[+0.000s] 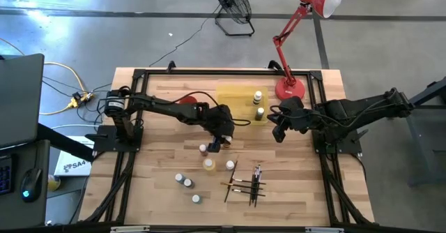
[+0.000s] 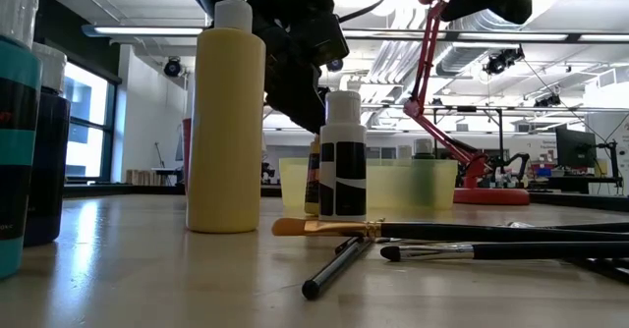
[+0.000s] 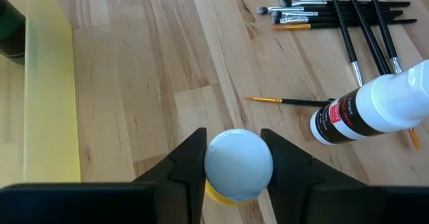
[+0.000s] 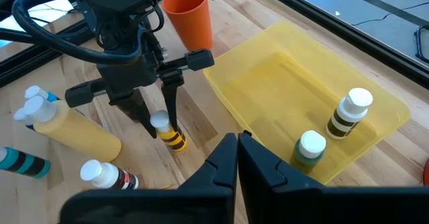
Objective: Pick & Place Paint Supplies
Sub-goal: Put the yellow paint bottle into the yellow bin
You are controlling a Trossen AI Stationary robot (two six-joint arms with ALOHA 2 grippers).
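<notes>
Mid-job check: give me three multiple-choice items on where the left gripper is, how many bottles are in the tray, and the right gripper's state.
1. The left gripper is
A. inside the yellow tray
B. at a white-capped bottle on the table
C. over the paintbrushes

2. Bottles in the yellow tray:
A. none
B. two
C. five

3. The right gripper is
A. shut and empty
B. wide open
C. holding a brush

Answers:
1 B: the left gripper has its fingers on either side of the white-capped bottle, outside the tray.
2 B: the yellow tray holds a striped bottle and a green bottle.
3 A: the right gripper has its fingers together with nothing between them.
</notes>
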